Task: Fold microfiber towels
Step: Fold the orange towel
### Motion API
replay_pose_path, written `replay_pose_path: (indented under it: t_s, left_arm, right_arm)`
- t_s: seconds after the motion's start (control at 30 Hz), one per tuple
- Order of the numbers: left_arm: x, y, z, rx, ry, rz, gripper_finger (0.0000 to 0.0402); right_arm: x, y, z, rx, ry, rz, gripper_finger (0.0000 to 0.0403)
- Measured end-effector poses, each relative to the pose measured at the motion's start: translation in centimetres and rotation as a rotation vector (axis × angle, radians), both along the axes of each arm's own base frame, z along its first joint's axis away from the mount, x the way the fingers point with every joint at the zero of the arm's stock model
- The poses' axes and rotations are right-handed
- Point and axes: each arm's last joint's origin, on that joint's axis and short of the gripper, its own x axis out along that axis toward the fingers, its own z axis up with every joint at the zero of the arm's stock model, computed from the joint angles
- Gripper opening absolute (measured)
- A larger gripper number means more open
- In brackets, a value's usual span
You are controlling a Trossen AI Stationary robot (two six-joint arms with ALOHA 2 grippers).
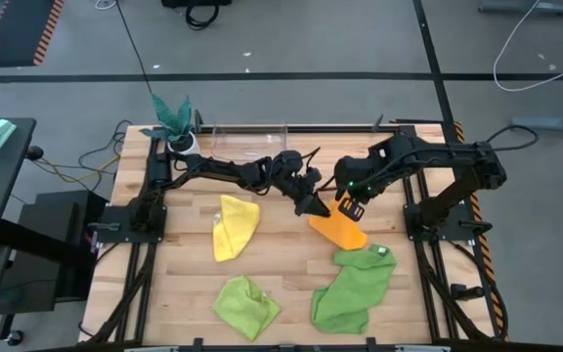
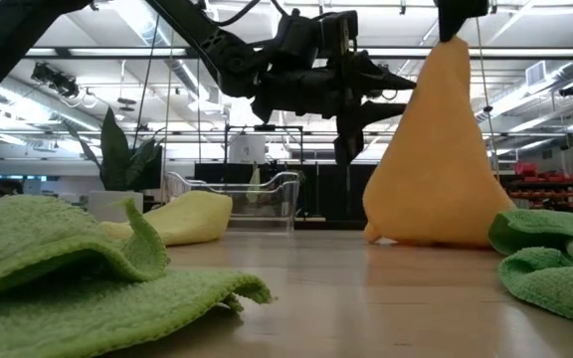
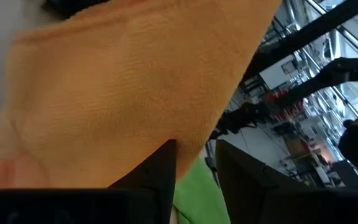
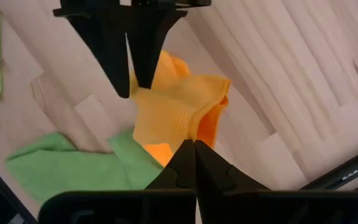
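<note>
Towels lie all over the wooden table (image 1: pixel 291 264). Only the orange towel (image 1: pixel 340 227) is off the wood. The right claw (image 1: pixel 351 207) is clenched on its top corner and holds it up. In the low view it hangs like a tall tent, and its bottom edge rests on the table. So its long way runs up and down, from the pinched corner to the wood.

The left claw (image 1: pixel 317 207) is just beside the hanging orange towel, on the side away from the right arm. Its tips point at the cloth. In the left wrist view the two fingers (image 3: pixel 160 171) have a small gap, and the orange edge runs right by them. I cannot tell if they pinch it yet.

The left claw is the nearer free one, so I think it should take a side edge or lower corner. Then both arms could spread the cloth and fold it.

The yellow towel (image 1: pixel 233 225) lies near the left arm. The lime towel (image 1: pixel 246 305) lies at the front edge. The big green towel (image 1: pixel 355 288) lies just in front of the orange one and touches it. None of them looks neatly folded yet.
</note>
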Motion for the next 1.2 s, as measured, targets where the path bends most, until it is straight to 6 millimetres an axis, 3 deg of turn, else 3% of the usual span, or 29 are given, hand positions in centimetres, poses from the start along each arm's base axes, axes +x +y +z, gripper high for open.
replay_pose_path:
  t_s: [0.23,0.43,0.73,0.97,1.2]
  left_arm:
    - [0.1,0.4,0.1,0.008,0.001,0.075,0.0102]
    - [0.1,0.6,0.1,0.004,0.005,0.094,0.0012]
    - [-0.1,1.1,0.3,0.007,0.007,0.127,0.0006]
    - [-1.6,2.8,3.8,0.067,-0.031,0.219,0.0004]
    - [-4.5,4.4,6.8,0.242,0.08,0.371,0.0002]
  right_arm:
    - [0.0,-0.6,0.1,-0.006,0.0,0.013,0.0]
    - [0.0,-1.4,0.1,-0.023,-0.001,-0.001,0.0]
    - [-0.1,-3.6,0.1,-0.064,0.015,-0.005,0.0]
    - [-0.8,-5.9,0.4,-0.098,0.019,-0.023,0.0]
    - [-2.8,-7.9,1.6,-0.125,-0.039,-0.111,0.0001]
